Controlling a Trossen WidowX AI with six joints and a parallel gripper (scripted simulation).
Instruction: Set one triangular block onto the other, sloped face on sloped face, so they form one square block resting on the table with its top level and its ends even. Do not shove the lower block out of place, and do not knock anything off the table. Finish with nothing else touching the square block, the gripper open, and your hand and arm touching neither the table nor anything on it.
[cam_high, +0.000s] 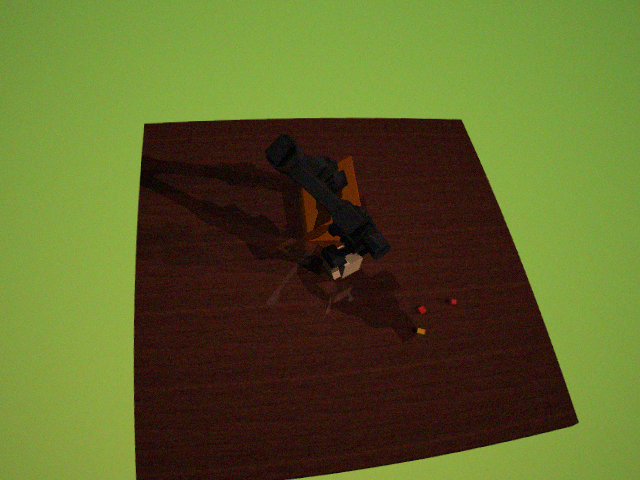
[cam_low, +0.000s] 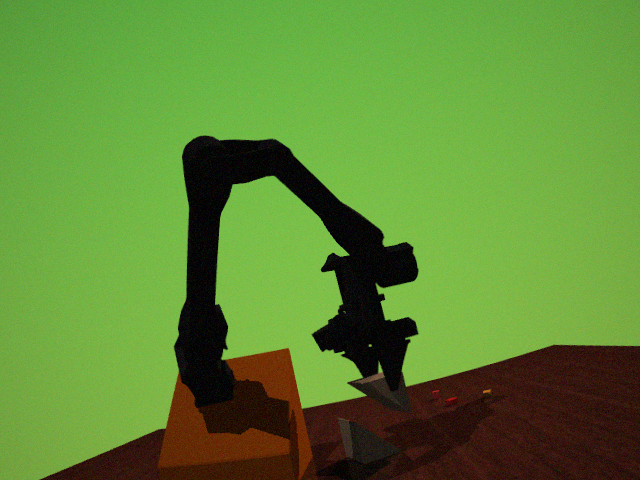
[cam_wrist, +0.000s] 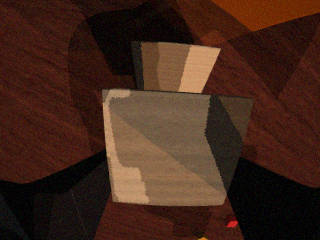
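Observation:
My gripper (cam_low: 383, 383) (cam_wrist: 170, 154) is shut on a pale grey-tan triangular block (cam_high: 353, 265) (cam_low: 379, 393) (cam_wrist: 165, 145), its fingers on opposite sides. The held block hangs in the air with a broad flat face up and a sharp edge low at the right in the exterior view. The other triangular block (cam_low: 363, 443) (cam_wrist: 170, 67) stands on the table below, its upright side toward the orange base and its slope falling away to the right. A gap shows between the blocks in the exterior view. The held block partly hides the lower one in the wrist view.
The arm stands on an orange base (cam_high: 352, 178) (cam_low: 266, 367) close to the lower block. Two small red pieces (cam_high: 422, 310) (cam_low: 451, 400) and a small yellow piece (cam_high: 421, 331) (cam_low: 487, 393) lie on the table (cam_high: 232, 387), beyond the blocks from the base.

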